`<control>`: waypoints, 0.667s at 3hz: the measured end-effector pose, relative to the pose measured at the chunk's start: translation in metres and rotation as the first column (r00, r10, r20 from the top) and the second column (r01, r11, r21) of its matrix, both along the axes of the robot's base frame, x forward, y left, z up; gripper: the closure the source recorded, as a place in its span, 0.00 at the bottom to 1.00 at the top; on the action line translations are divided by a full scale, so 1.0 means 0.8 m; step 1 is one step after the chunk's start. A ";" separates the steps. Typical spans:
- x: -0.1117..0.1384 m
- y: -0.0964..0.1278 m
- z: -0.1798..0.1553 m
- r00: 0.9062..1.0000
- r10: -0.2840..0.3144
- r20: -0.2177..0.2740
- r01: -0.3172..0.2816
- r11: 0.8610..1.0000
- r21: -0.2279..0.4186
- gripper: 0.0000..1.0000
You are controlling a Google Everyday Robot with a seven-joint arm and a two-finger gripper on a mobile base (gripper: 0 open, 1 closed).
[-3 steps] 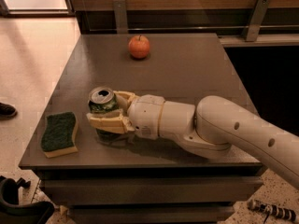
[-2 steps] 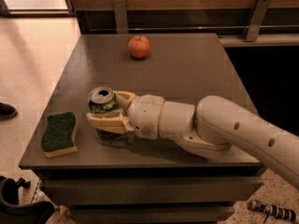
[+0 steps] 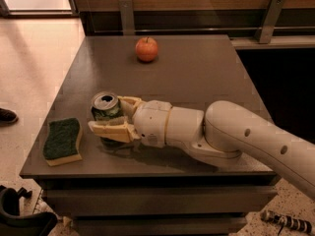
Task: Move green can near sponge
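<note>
Camera view: hand (image 3: 109, 118) releasing green can (image 3: 105, 109) at lower-left centre of desk (image 3: 206, 73), sponge (image 3: 62, 141) just left; risk: can tipping on release, or nudging sponge

Green can (image 3: 106, 111): we see its lower body hidden behind the near finger (image 3: 109, 130) of the gripper (image 3: 114, 116) at the table's (image 3: 197, 68) front-left; arm cut off at right edge.

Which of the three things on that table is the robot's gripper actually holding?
None now: the gripper has opened around the green can. The sponge and apple lie untouched.
</note>
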State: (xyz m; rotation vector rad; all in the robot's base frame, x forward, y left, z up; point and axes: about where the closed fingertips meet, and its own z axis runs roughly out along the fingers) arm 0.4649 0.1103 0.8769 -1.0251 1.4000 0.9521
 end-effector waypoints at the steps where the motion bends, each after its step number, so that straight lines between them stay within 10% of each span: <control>1: -0.002 0.003 0.001 1.000 0.004 0.002 -0.004 1.000 -0.001 0.00; 2: -0.002 0.003 0.001 1.000 0.004 0.002 -0.004 1.000 -0.001 0.00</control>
